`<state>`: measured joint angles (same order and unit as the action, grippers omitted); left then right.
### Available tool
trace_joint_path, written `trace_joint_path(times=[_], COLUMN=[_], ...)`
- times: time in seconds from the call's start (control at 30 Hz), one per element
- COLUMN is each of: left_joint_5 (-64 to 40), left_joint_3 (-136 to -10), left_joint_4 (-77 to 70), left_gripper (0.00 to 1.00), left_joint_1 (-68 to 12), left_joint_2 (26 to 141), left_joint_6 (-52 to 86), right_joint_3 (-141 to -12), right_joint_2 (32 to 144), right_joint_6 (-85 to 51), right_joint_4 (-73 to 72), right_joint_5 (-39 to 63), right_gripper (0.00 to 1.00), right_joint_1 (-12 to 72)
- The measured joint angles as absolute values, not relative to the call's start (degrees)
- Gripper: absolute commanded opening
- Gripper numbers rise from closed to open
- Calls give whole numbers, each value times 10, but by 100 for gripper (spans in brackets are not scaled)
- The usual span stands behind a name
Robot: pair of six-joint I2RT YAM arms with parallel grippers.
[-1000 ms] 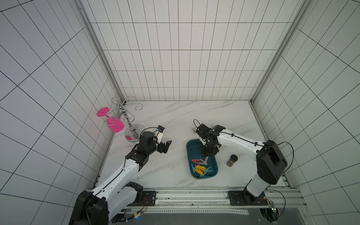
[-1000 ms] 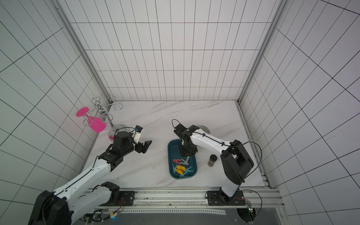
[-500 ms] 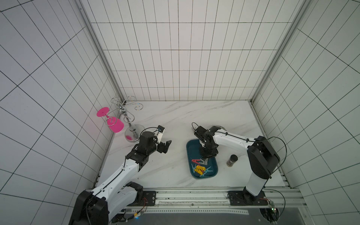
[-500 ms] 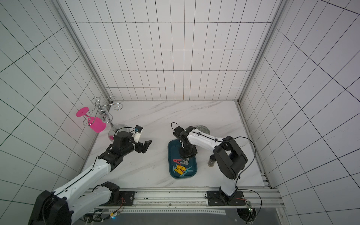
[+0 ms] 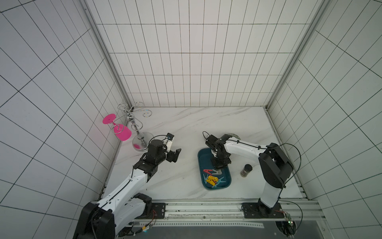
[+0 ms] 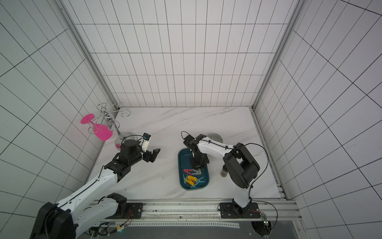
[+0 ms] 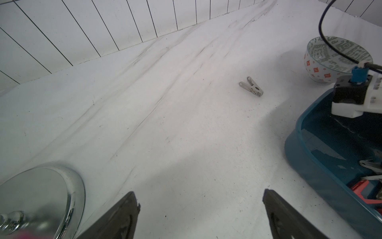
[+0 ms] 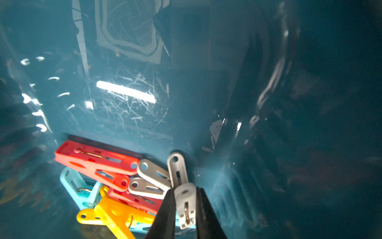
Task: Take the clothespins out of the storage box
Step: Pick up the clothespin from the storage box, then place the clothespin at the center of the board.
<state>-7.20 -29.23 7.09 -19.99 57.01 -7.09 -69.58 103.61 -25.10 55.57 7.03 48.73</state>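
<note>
The dark teal storage box lies in front of the right arm. Several clothespins in red, yellow, light blue and grey are heaped at its near end. My right gripper reaches down into the box, shut on a grey clothespin at the edge of the heap. Beside it lie a red clothespin and a yellow one. Another grey clothespin lies on the table outside the box. My left gripper hangs open over bare table, left of the box.
A patterned bowl stands just behind the box. A small dark jar stands to the box's right. At the back left a chrome stand carries a pink glass; its base is close to my left gripper.
My right gripper has moved in toward the heap of clothespins and closed on the grey one. The left arm has not moved.
</note>
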Motion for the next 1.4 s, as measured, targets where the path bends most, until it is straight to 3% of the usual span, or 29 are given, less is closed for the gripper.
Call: trace_joint_path(times=[0.27,0.63,0.9,1.4], left_joint_5=[-70,-71,-76,-87], left_joint_3=[-292,-292,-290,-283], left_joint_4=[71,71,71,72], left_gripper=[95,95,95,95], left_joint_1=[-200,-200,-200,-200], left_joint_2=[570,569,559,544], left_joint_6=[-71,-71,-71,-71], right_joint_3=[-718,-900,-1014,-1115], right_joint_2=[1009,996,1112,1287], right_joint_6=[-237,-182,-165,-186], right_joint_4=[566,600,595,553], right_joint_5=[76,87,90,102], right_gripper=[13,13,14,16], right_joint_1=[468,361,304,303])
